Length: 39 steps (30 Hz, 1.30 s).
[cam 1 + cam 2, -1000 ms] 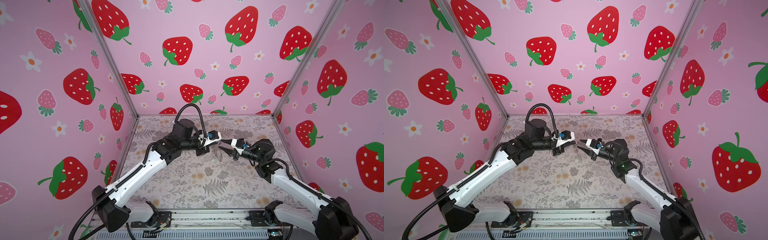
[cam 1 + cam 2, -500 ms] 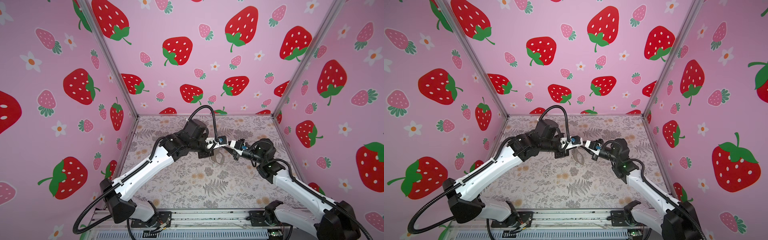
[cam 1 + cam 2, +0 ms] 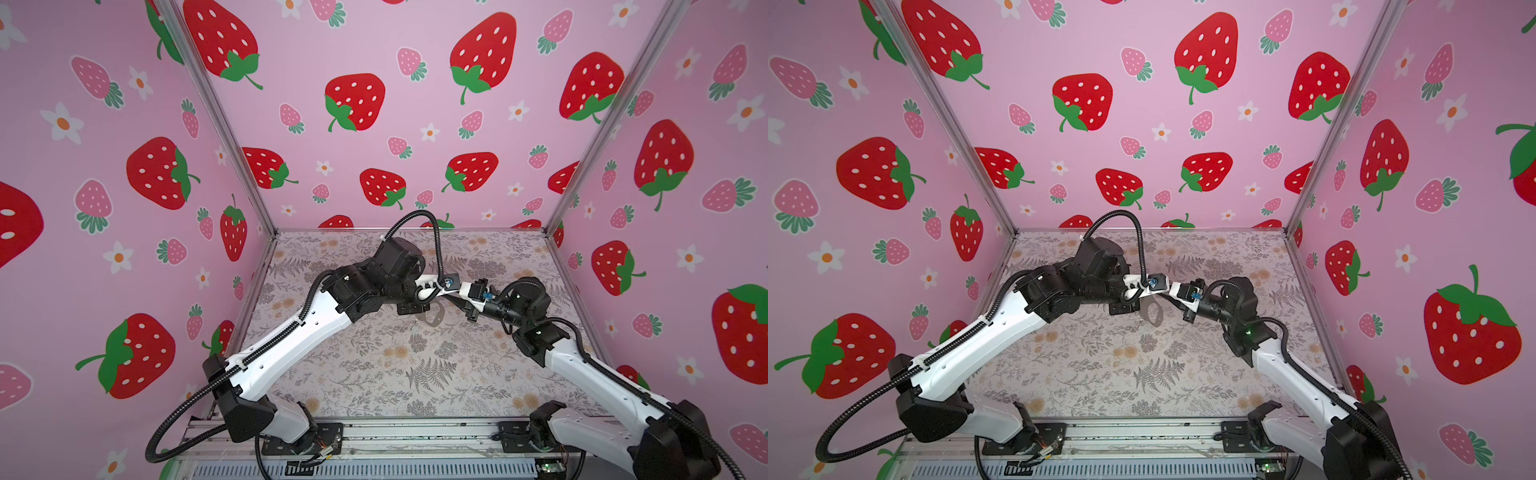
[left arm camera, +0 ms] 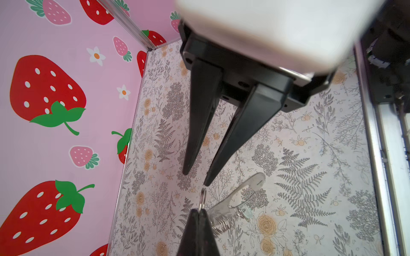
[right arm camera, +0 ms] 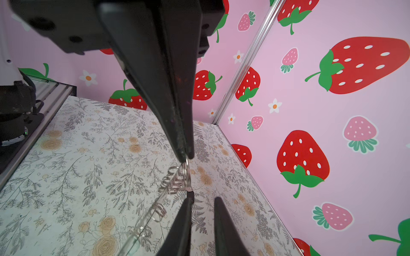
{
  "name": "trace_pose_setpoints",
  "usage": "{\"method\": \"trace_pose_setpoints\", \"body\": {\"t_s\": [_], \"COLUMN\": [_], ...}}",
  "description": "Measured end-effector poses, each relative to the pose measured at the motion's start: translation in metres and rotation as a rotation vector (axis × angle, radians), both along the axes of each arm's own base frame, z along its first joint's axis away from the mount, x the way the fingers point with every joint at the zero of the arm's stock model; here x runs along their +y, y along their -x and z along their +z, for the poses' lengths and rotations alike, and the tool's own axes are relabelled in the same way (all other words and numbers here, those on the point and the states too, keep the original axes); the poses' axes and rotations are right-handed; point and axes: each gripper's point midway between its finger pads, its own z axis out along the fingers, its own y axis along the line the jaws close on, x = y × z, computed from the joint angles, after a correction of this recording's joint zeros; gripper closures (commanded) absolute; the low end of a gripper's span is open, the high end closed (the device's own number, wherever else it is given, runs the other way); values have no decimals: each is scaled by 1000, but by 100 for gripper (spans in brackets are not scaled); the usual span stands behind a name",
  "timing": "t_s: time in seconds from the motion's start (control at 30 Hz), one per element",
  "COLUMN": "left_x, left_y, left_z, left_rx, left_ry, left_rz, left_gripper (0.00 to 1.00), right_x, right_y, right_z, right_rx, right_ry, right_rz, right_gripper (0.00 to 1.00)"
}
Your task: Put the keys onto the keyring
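My left gripper [image 4: 199, 210] is shut on one silver ring [image 4: 202, 200] of the keyring [image 4: 235, 199], a pale flat plate that hangs from that ring above the floor. The keyring [image 3: 432, 318] hangs below the two meeting grippers in both top views. My right gripper [image 5: 204, 198] faces the left gripper [image 5: 186, 156] tip to tip, its jaws a little apart with floor showing between them. A small black piece [image 5: 190, 195] sits at one right fingertip beside the rings; I cannot tell whether it is one of the keys. No key shows clearly.
The floral floor [image 3: 374, 365] lies below, walled by pink strawberry panels [image 3: 374, 124] at the back and both sides. A metal rail [image 3: 415, 436] with the arm bases runs along the front edge.
The left arm has turned its gripper with the keyring, and its tip still meets the right gripper. The right jaws have narrowed.
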Motion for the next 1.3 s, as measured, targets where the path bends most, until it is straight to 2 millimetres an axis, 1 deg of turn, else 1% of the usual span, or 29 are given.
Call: {"method": "trace_pose_setpoints", "body": {"t_s": [0.2,0.27,0.4,0.47,0.7,1.03,1.3], "left_x": [0,0,4,6,8,7,4], "left_y": [-2,-4,-6,-7,-5,-3,-1], "left_z": [-3,-5,-15,-21,-24,-24,-24], "left_rx": [9,12,50,74,109,116,115], "left_ry": [-40,-50,-80,-93,-91,-86,-86], "left_rz": [11,18,42,54,64,55,47], "left_gripper": [100,100,100,100,100,100,100], "right_x": [6,6,0,-2,1,9,15], "right_y": [4,3,-5,-6,-2,6,9], "right_z": [-3,-11,-30,-33,-18,-25,-22], "right_rx": [25,42,84,91,110,176,187], "right_ry": [-15,-15,4,5,-61,-68,-72], "right_rz": [33,23,-48,-67,-32,49,85], "right_gripper": [79,78,76,76,77,78,82]}}
